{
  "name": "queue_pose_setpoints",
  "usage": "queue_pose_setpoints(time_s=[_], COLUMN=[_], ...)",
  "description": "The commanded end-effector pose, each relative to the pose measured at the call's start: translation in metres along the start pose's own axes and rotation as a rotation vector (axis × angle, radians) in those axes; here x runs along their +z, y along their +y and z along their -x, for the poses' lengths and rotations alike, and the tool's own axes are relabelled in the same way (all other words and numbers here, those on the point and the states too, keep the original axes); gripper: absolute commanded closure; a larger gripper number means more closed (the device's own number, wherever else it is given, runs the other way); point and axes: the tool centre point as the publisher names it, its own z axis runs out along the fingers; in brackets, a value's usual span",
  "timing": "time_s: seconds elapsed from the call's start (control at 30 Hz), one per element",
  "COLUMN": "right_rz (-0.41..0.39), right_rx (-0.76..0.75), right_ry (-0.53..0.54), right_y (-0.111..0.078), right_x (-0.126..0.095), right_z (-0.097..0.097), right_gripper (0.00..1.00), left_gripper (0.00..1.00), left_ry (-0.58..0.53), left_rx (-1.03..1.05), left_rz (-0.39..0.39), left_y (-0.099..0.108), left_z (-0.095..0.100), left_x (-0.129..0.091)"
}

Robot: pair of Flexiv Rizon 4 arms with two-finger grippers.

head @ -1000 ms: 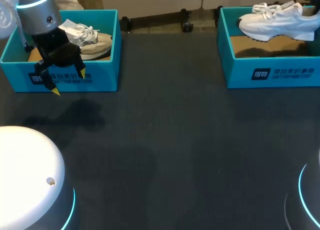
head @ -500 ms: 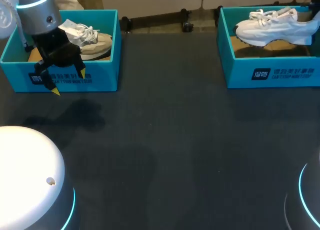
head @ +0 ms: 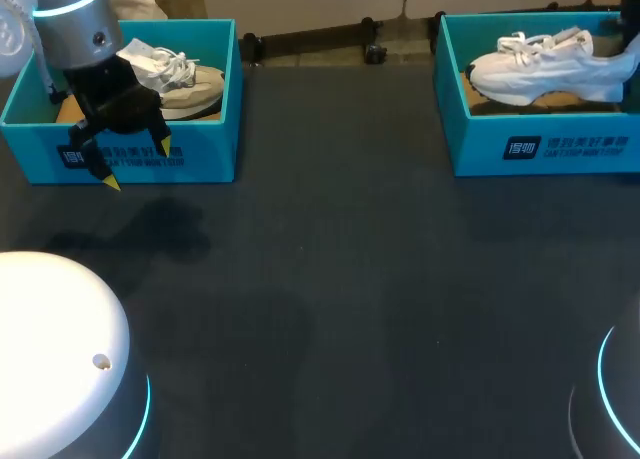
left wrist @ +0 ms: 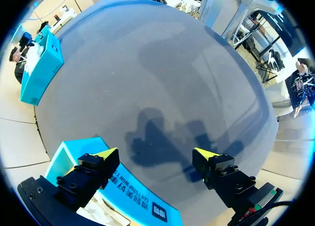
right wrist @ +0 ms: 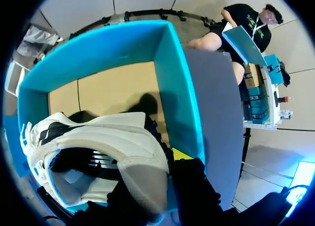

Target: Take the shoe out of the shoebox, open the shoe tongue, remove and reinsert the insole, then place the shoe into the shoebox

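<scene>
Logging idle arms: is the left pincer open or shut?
Open. The left pincer has its yellow-tipped fingers standing wide apart over the table, with nothing held between them.

The table (head: 330, 279) is presenting a wide stretch of bare surface between the two boxes, running from its near edge to its far edge. The left shoebox (head: 215, 99) is standing at the far left, and a beige shoe (head: 195, 84) is filling its right part. The left gripper (head: 137, 164), fingers spread, is hanging above that box's near wall and obstructing approach there. The right shoebox (head: 540, 149) is standing at the far right. The white shoe (head: 545, 69) is occupying its interior lengthwise. The right gripper (right wrist: 157, 181) is clamping the heel just beside a box wall. Bare cardboard floor is showing beyond the shoe.
</scene>
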Motion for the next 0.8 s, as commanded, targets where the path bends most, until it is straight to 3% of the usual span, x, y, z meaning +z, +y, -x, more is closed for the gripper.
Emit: queue_pose_setpoints(time_s=[0.03, 0.47, 0.8], right_rz=[0.024, 0.062, 0.054], right_rx=[0.007, -0.033, -0.028], right_ry=[0.015, 0.012, 0.010], right_y=[-0.015, -0.042, -0.046], right_x=[0.008, 0.015, 0.025], right_z=[0.002, 0.006, -0.001], right_gripper=[1.00, 1.00, 1.00], left_gripper=[0.00, 0.00, 0.00], left_ry=[0.002, 0.002, 0.002], left_rx=[0.001, 0.001, 0.001], left_rz=[0.003, 0.003, 0.003], left_y=[0.000, 0.000, 0.000], left_z=[0.000, 0.000, 0.000], left_x=[0.000, 0.000, 0.000])
